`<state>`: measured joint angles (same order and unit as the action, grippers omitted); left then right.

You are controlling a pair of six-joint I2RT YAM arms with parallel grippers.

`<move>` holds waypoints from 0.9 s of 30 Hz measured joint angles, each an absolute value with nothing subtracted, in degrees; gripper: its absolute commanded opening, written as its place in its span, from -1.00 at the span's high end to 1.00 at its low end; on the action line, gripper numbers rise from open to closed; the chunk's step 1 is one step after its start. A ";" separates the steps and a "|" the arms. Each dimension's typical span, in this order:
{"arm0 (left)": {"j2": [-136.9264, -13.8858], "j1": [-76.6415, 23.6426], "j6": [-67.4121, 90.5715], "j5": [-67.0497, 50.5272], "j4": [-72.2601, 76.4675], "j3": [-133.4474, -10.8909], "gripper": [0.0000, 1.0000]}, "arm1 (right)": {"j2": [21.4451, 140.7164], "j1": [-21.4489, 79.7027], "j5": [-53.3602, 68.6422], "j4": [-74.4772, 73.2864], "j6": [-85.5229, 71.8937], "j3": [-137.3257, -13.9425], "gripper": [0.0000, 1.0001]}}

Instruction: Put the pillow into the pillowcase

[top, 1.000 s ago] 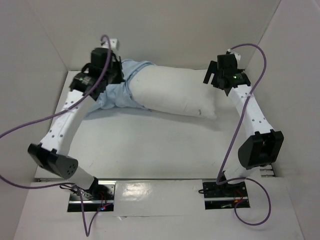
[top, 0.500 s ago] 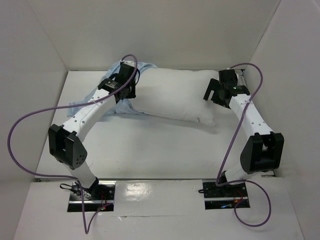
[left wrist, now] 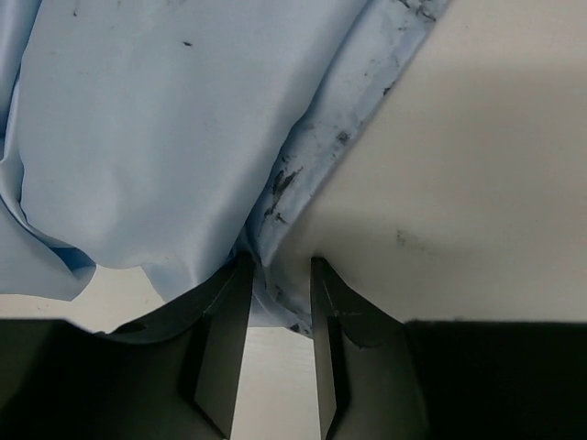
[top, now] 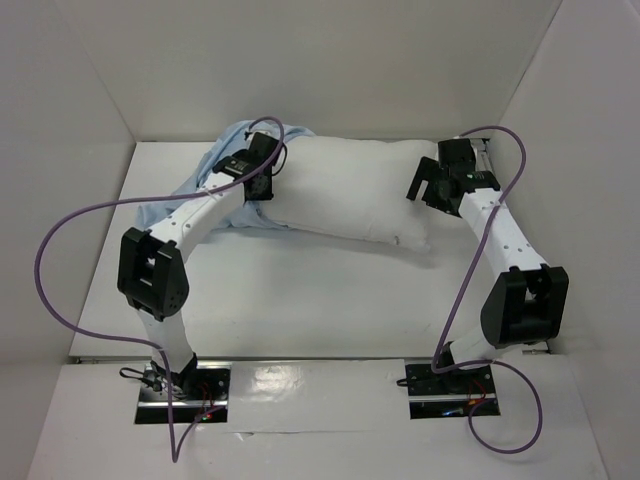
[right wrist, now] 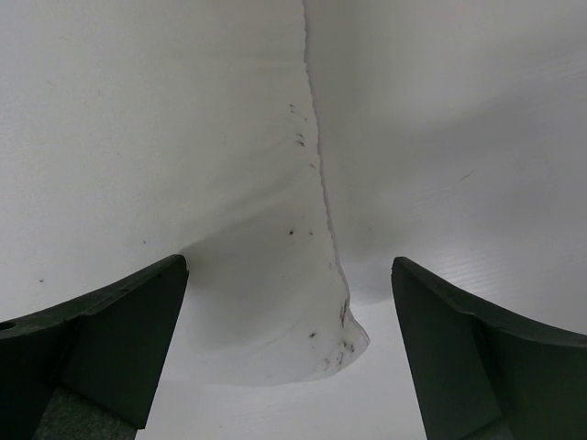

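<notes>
Pillow [top: 350, 195] has only its left end inside the pillowcase [left wrist: 165, 137]. My left gripper [left wrist: 280, 266] just swung to the hem [left wrist: 339, 137], loosened to a narrow gap, ready to regrip. My right gripper [right wrist: 289, 266] gapes wide at the pillow's right corner.

this looked like a robotics lab test cell. a bare white table [top: 320, 300] was boxed in by plain white panels [top: 330, 70] along its far edge and both side edges. a left arm [top: 200, 215] and a right arm [top: 500, 235], both white and jointed, stood bolted to metal base plates [top: 185, 392] at the table's near edge. loose purple cables [top: 40, 265] looped from wrists to bases, with thin exposed wires at the mounts.
</notes>
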<state>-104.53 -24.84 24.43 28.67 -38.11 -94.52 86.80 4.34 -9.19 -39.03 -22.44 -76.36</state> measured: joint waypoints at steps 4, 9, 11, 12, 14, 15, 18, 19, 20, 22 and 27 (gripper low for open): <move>-104.62 -24.18 24.77 29.06 -38.06 -94.61 0.19 | 86.80 4.34 -9.19 -39.13 -22.44 -76.16 -0.99; -104.64 -23.59 25.87 28.80 -38.06 -95.09 0.75 | 86.80 4.12 -9.19 -39.59 -22.04 -76.16 -0.99; -104.64 -23.33 25.89 28.16 -38.15 -95.57 1.00 | 86.67 3.66 -8.43 -39.44 -22.00 -75.66 -0.99; -104.66 -23.27 25.85 27.42 -38.20 -95.90 1.00 | 86.59 3.31 -7.55 -39.42 -22.00 -75.16 -0.99; -104.75 -23.20 25.71 25.36 -38.65 -96.82 1.00 | 86.56 2.66 -4.71 -38.81 -22.09 -73.84 -0.79; -104.84 -23.16 25.71 23.68 -38.85 -97.49 1.00 | 86.65 2.33 -2.52 -38.00 -22.20 -72.84 -0.59; -105.06 -24.14 25.69 18.41 -39.53 -100.25 1.00 | 87.13 2.11 4.21 -34.33 -23.77 -69.82 0.61; -105.27 -24.86 25.71 16.10 -39.86 -101.54 1.00 | 87.64 2.26 6.28 -33.10 -24.38 -69.21 0.81; -105.82 -25.89 25.71 13.69 -40.05 -103.50 1.00 | 88.16 2.57 8.34 -31.73 -25.61 -68.62 0.94; -107.42 -28.82 25.74 7.81 -39.97 -108.01 1.00 | 88.99 3.07 10.59 -29.63 -26.89 -67.72 1.00; -114.54 -36.47 25.85 -3.77 -41.56 -120.51 1.00 | 88.73 3.25 12.51 -25.43 -29.47 -66.02 1.00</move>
<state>-114.54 -36.47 25.85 -3.77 -41.56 -120.51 88.73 3.25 12.51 -25.43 -29.47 -66.02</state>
